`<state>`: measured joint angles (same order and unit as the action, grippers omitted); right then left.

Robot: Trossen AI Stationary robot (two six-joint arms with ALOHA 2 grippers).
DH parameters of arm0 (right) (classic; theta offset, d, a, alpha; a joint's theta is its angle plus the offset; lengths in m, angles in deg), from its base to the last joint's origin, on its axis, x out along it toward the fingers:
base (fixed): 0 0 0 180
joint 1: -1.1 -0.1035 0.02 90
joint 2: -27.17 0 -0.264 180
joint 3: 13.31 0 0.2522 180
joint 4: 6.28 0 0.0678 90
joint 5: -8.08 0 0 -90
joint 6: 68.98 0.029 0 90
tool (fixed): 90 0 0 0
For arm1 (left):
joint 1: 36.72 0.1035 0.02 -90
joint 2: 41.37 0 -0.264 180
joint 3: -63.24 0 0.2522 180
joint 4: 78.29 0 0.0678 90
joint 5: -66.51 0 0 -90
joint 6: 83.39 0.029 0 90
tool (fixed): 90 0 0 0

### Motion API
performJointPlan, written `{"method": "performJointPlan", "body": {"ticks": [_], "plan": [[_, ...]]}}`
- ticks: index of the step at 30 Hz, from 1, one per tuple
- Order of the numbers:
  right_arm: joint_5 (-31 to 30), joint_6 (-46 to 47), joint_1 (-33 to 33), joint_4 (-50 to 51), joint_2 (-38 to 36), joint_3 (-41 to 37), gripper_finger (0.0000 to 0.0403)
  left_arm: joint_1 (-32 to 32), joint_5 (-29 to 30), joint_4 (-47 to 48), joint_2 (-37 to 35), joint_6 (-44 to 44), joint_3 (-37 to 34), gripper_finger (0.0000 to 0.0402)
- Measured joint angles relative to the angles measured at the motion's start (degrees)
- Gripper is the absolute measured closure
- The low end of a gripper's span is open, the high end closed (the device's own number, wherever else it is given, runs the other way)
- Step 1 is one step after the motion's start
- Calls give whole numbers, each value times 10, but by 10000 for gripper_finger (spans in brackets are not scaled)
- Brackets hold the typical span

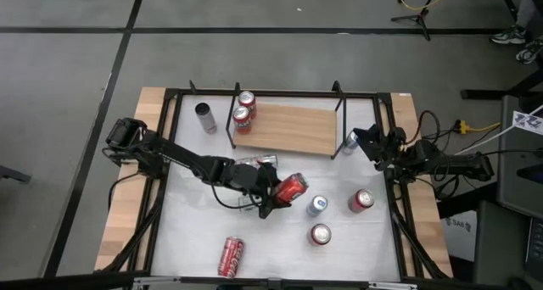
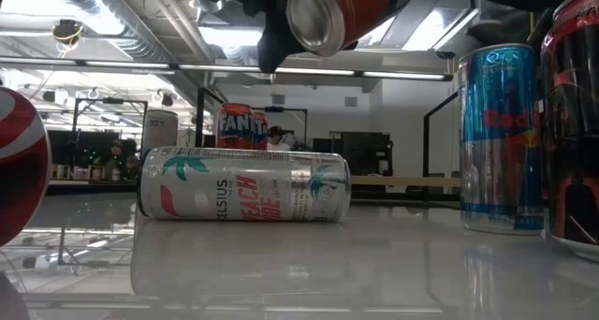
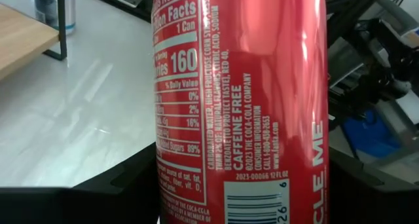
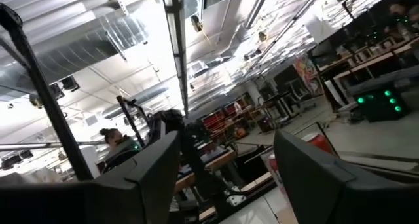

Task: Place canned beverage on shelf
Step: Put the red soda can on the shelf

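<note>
My left gripper [image 1: 280, 193] is over the middle of the table, shut on a red canned beverage [image 1: 293, 186], which fills the left wrist view [image 3: 239, 99] and hangs at the top of the low view [image 2: 328, 11]. The shelf [image 1: 293, 129], a light-brown board on black rod brackets, stands at the far side. Two red cans [image 1: 244, 108] stand upright on its left end. My right gripper [image 4: 226, 178] is at the table's right edge [image 1: 372, 142], open, tipped upward toward the ceiling with nothing between its fingers. My left gripper pinches the red can's side wall [image 3: 196, 185] between its two fingers, one dark finger [image 3: 98, 194] on either side, lying across the can. The can is lifted clear of the table and tilted, one silver end [image 2: 316, 19] showing in the low view.
A Celsius can [image 2: 243, 184] lies on its side under the left arm. A silver can [image 1: 205, 117] stands left of the shelf and another can [image 1: 350, 140] at its right end. On the near right are a blue can [image 1: 316, 206] and two red cans [image 1: 361, 200]. Another red can [image 1: 231, 256] lies near the front.
</note>
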<state>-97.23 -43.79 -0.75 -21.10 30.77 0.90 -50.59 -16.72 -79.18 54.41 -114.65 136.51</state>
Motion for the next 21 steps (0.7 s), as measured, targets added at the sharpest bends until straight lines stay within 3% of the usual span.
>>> {"method": "performJointPlan", "body": {"ticks": [11, 19, 21], "plan": [[64, -2, 0, 0, 0, 0, 153, 0, 1, 0, 0, 4, 0, 115], [84, -1, 0, 15, 0, 0, 23, 0, 1, 0, 0, 3, 0, 115], [84, -1, 0, 32, 0, 0, 11, 0, 1, 0, 0, 3, 0, 115]]}}
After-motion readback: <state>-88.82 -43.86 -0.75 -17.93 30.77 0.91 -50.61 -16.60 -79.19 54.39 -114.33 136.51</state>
